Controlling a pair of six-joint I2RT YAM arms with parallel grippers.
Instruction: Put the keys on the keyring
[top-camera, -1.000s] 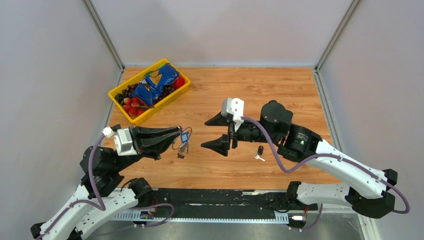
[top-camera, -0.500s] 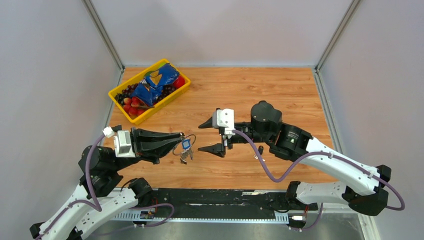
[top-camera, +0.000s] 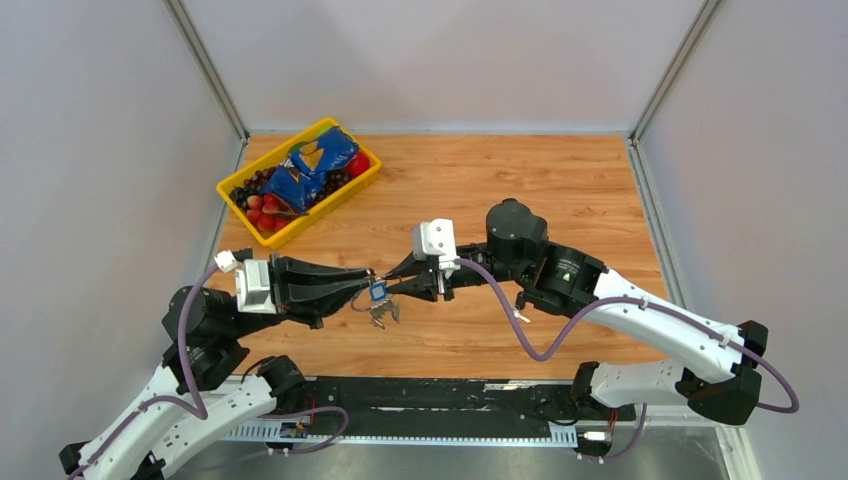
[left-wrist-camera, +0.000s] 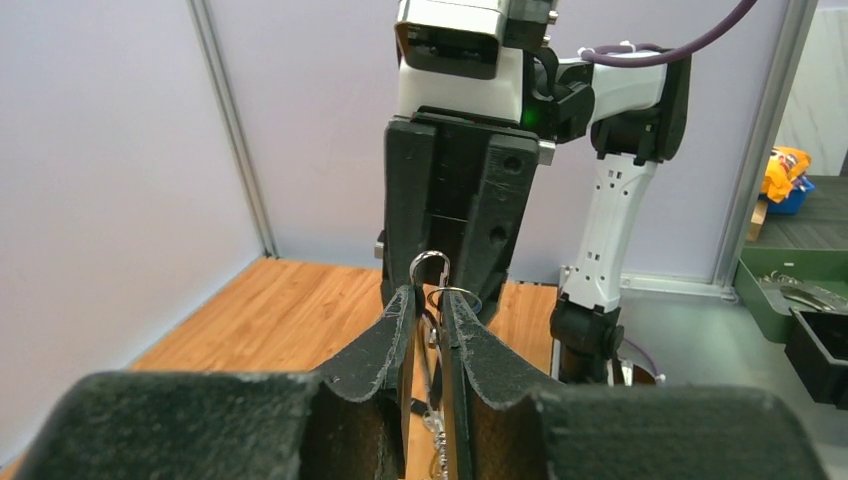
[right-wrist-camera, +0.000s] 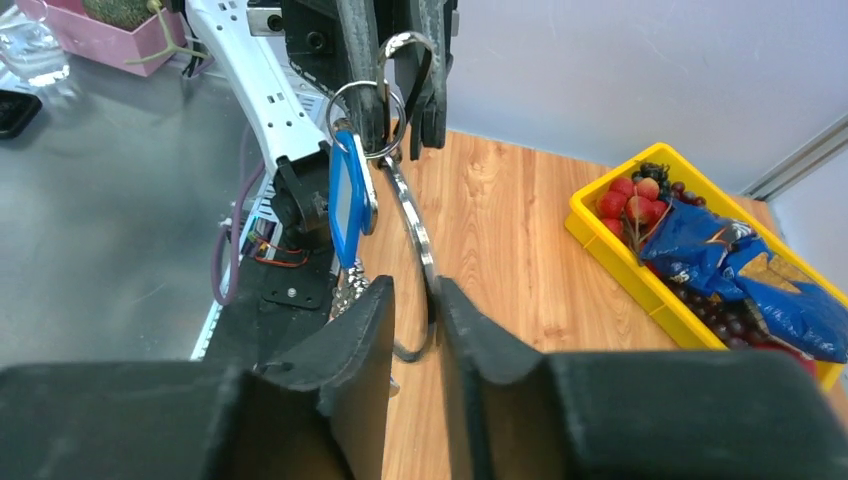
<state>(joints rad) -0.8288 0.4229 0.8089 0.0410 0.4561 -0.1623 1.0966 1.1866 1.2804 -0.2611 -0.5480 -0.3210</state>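
Left hand (top-camera: 362, 284) is clenched on the keyring (right-wrist-camera: 418, 225), holding it off the surface (top-camera: 560, 180) near the front-middle, fingertips pointing right. In the left wrist view the ring wire sits pinched between the two pads, with a small loop sticking up above the tips. A blue tag (right-wrist-camera: 345, 195) hangs from the ring and a cluster of small keys (top-camera: 383, 316) dangles under it. Right hand (top-camera: 393, 288) faces the left one, tip to tip, just across the ring. In the right wrist view the large ring's wire runs down into the narrow gap between its fingers (right-wrist-camera: 365, 320), close against the right one. The jaws are partly closed around the wire; can't tell if they actually pinch it. What looks like a black-headed key (top-camera: 521, 301) lies on the surface under the right forearm, partly hidden by the purple cable (top-camera: 530, 345). Yellow bin (top-camera: 330, 205) with a blue snack bag (top-camera: 310, 165) and fruit sits at back-left, well apart from both hands.
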